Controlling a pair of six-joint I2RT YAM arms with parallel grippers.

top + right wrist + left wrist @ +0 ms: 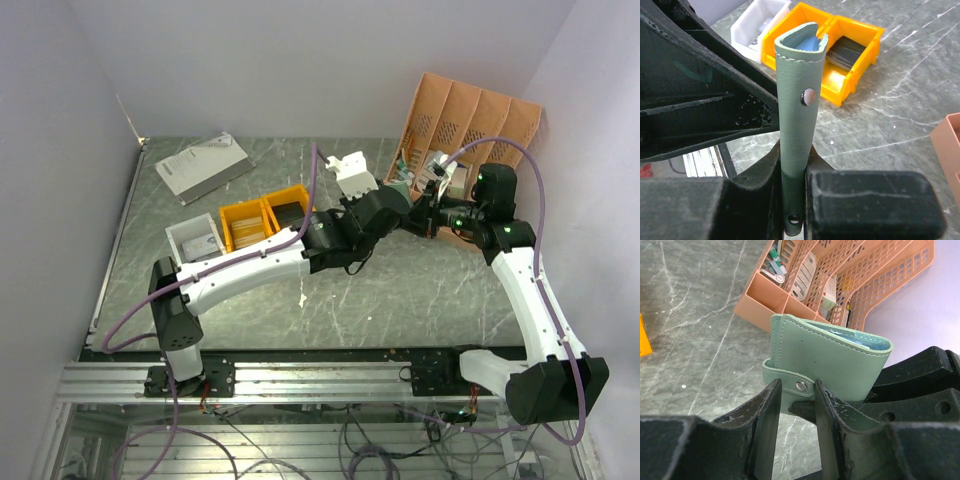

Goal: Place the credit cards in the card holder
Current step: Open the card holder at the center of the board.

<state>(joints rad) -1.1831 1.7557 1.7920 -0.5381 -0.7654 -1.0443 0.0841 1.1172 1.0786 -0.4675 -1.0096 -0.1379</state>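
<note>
From above, your left gripper [385,208] and right gripper [441,214] meet nose to nose just before the peach slotted plastic desk organiser [470,120]. At the left wrist, the grey-green folding leather-look card holder [830,357] hangs above the grey marbled table [690,340], its snap tab [801,386] between the fingers [771,430]; whether they pinch it you cannot tell. At the right wrist, jaws clench the holder's lower edge, holding it upright, folded.

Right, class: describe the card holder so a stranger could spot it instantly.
Start at the peach organiser at the table's far right. In front, the right arm's fingers pinch the card holder: small, grey-green, folded, with a silver snap, unlike the orange bins.
</note>
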